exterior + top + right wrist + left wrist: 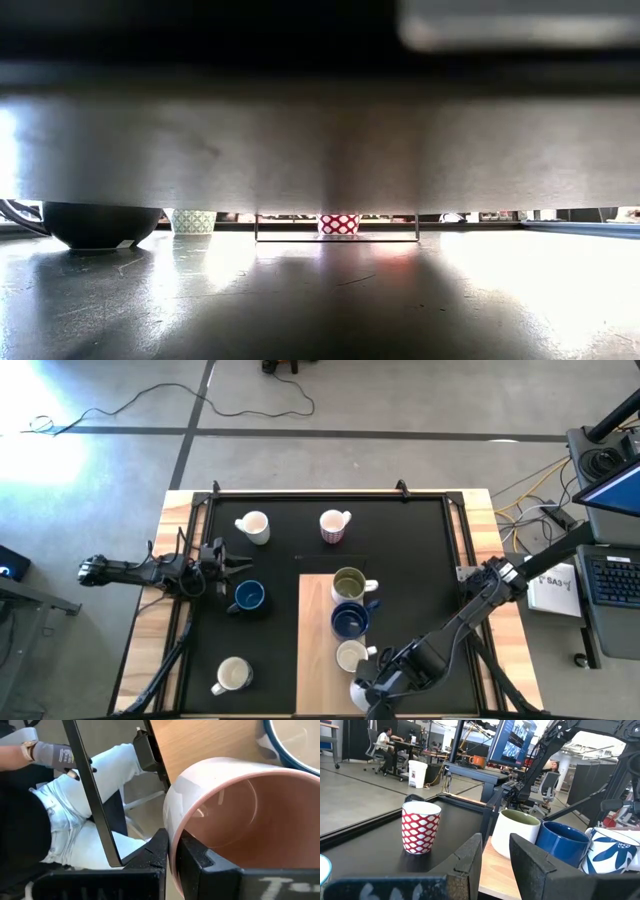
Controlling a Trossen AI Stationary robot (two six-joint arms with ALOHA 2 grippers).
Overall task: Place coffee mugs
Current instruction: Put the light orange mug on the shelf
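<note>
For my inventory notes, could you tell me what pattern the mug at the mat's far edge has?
White with red diamond-like patches, on the patterned mug; clearest in the left wrist view.

Four mugs [349, 622] crowd the wooden board [315, 650]; black mat [290, 540] between lies open.

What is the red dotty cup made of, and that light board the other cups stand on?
The red-patterned mug looks like glazed ceramic: smooth and slightly shiny, with a plain white rim and a printed pattern. The light board looks like pale wood or a wood-look laminate: streaky grain shows on its matte, tan surface. Which of the two it is, the look leaves open.
</note>
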